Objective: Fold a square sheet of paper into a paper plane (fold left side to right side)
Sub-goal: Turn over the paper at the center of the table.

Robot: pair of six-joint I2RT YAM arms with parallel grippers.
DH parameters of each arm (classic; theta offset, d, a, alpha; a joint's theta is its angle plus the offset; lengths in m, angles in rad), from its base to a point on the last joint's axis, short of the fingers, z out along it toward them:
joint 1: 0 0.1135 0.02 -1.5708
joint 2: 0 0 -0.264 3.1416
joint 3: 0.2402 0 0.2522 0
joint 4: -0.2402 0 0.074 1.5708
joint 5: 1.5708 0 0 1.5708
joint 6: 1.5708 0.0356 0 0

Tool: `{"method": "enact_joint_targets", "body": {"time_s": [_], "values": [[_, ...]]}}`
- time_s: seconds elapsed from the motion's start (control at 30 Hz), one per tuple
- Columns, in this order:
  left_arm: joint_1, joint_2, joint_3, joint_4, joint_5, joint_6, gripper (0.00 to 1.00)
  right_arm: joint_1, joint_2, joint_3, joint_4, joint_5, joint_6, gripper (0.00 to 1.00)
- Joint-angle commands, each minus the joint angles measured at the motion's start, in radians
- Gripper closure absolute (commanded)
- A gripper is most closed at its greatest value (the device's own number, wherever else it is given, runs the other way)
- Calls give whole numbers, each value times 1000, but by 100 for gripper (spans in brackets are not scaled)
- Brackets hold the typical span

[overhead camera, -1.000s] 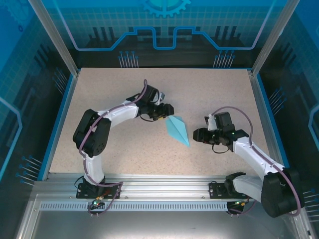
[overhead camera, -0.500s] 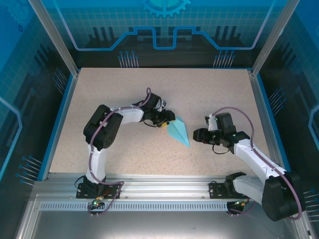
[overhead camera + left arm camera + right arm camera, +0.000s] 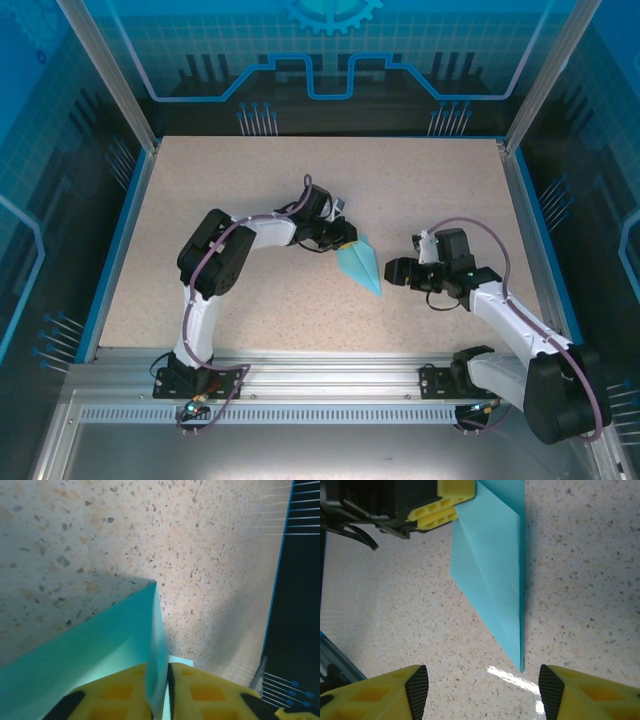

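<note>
Now the left claw (image 3: 159, 692) is pinched shut on a lifted layer at the far, wide end of the paper plane (image 3: 360, 265), mid-desk (image 3: 250, 180). The right claw (image 3: 480, 690) gapes beside its near tip, holding nothing. Likely a late fold: next, carry that layer rightward over the crease. Desk edges lie well apart.

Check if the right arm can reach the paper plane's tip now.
Probably yes: the right fingers stand open short of the tip of the paper plane, bare table between; left fingers pinch its other end.
</note>
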Motion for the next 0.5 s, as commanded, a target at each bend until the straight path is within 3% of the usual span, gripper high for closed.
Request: {"method": "enact_joint_targets", "body": {"time_s": [0.0, 0.13, 0.27, 0.47], "values": [[-2, -100, -34, 53, 15, 28, 87, -49, -8, -18, 118, -122, 46, 26], [6, -214, -60, 20, -14, 62, 91, -140, 8, -27, 229, -243, 93, 1], [27, -344, -64, 4, -16, 80, 94, -219, 67, 4, 352, -407, 148, 1], [37, -493, -16, -36, -15, 143, 93, -236, 129, 117, 459, -593, 183, 1]]}}
